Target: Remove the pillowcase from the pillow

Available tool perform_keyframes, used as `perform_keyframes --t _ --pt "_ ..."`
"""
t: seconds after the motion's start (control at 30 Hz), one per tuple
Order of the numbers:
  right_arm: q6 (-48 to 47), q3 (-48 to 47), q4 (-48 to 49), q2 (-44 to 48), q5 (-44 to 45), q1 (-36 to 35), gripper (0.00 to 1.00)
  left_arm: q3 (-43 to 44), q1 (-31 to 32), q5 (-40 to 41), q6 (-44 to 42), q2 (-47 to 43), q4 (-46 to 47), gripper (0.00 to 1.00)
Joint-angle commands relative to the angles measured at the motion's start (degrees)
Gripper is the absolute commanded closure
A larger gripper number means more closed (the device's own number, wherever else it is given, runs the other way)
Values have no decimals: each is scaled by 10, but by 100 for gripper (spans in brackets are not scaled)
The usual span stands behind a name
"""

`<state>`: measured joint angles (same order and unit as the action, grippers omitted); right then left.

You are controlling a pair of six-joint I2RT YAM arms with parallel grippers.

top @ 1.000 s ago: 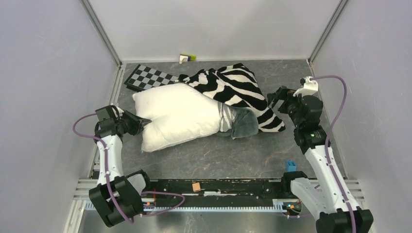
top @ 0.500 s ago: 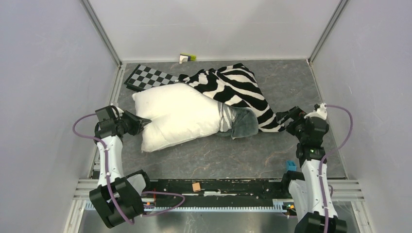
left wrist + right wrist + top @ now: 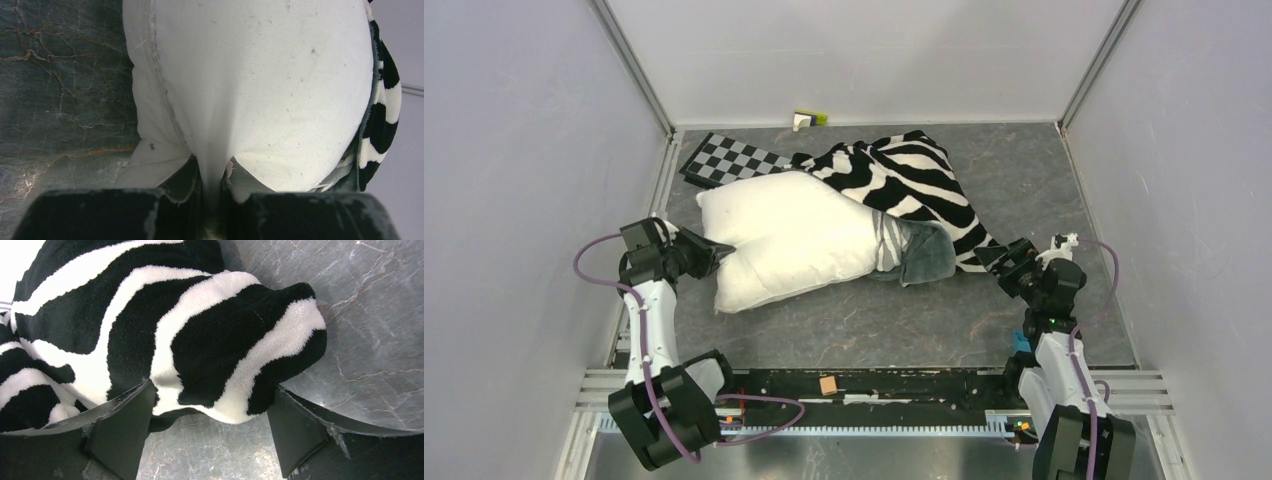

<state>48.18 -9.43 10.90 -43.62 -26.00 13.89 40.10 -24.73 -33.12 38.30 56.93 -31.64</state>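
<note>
At lower right, the right jaws stand wide astride the pillowcase [image 3: 210, 340] corner; the left jaws pinch the pillow [image 3: 260, 75] edge.

Top view: the left arm [image 3: 646, 320] rises from the lower left of the frame, its wrist bent toward centre. The left gripper [image 3: 702, 256] is clamped on a pinched fold of the pillow [image 3: 794, 240]. The right arm [image 3: 1064, 370] stands folded at lower right. The right gripper [image 3: 1001, 258] points up-left, jaws spread wide astride a corner of the pillowcase [image 3: 904, 180].
</note>
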Motion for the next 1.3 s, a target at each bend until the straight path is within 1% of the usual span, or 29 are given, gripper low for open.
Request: perform_keyframes --t 0.0,0.03,0.1,0.13,0.17,0.2,0.27,0.33,0.4,0.47,0.5,0.63,0.7,0.8,0.9,0.93,1.0,1.07,1.1,1.13,1.17,1.2,1.23,1.27 --pt "20 14 88 -5 -8 2 27 6 -13 16 -8 -19 47 98" --pt "16 10 90 1 3 2 42 7 -13 16 -8 -19 46 98" --pt "-1 -2 98 13 31 3 68 6 -13 18 -8 -19 46 98" --pt "-13 -12 101 17 55 3 85 7 -13 18 -8 -20 46 98" --pt "-27 -27 92 15 78 3 98 6 -13 19 -8 -21 46 98" --pt "-42 -45 79 9 104 5 100 8 -14 21 -7 -22 45 98" --pt "-78 -97 37 -8 152 9 100 10 -20 34 -11 -28 37 98" --pt "-104 -149 -26 -15 204 17 100 13 -34 53 -14 -44 24 98" --pt "-118 -185 -76 -6 273 31 100 20 -44 82 -17 -59 6 98" --pt "-126 -215 -106 12 348 45 100 29 -51 117 -19 -74 -12 98" --pt "-128 -228 -130 21 382 48 100 40 -59 136 -23 -88 -25 98" --pt "-132 -282 -192 48 531 58 100 73 -65 272 -14 -185 -54 98" --pt "-121 -294 -212 58 582 61 100 69 -65 306 9 -202 -47 98" --pt "-97 -298 -229 72 655 66 100 69 -65 313 26 -171 -37 98" --pt "-81 -311 -253 80 736 69 100 108 -68 337 31 -118 -71 98" --pt "-78 -313 -257 82 749 69 100 119 -68 357 35 -107 -80 98" --pt "-74 -315 -255 84 752 70 100 126 -69 377 46 -102 -79 98" --pt "-88 -312 -234 75 720 70 100 129 -69 384 54 -101 -69 98" --pt "-95 -313 -227 65 695 70 100 131 -69 373 56 -100 -64 98" --pt "-120 -314 -209 55 644 69 100 132 -68 355 55 -97 -56 97" --pt "-160 -312 -179 48 578 70 98 132 -68 311 48 -96 -39 95" --pt "-184 -308 -150 39 493 69 92 129 -67 263 39 -94 -19 85" --pt "-195 -305 -130 30 413 70 83 133 -65 223 36 -90 -13 67" --pt "-203 -300 -107 24 341 69 64 139 -58 200 36 -87 -18 42"
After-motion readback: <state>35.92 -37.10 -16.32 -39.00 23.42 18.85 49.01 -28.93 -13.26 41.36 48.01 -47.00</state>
